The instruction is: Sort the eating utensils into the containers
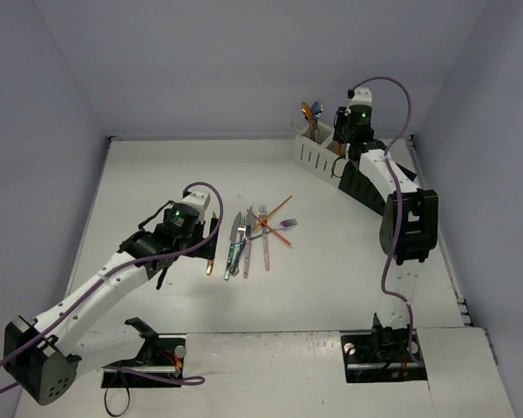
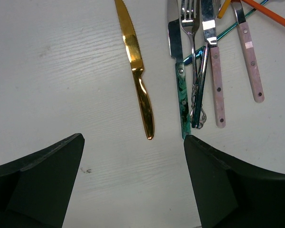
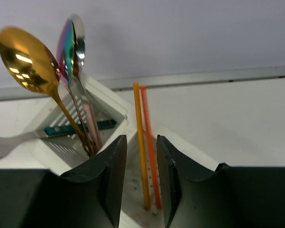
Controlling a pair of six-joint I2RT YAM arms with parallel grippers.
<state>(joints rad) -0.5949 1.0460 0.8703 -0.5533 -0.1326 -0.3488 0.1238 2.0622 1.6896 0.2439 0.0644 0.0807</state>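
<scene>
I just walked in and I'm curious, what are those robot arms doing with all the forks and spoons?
They are sorting cutlery. The right tool is at the white caddy, its jaws slightly apart around two orange sticks standing in one compartment. A gold spoon and a rainbow spoon stand in the next one. The left tool hangs open above a gold knife lying on the table beside the loose pile of forks and knives.

White table (image 1: 157, 174) — pale grey walls (image 1: 244, 61)
</scene>
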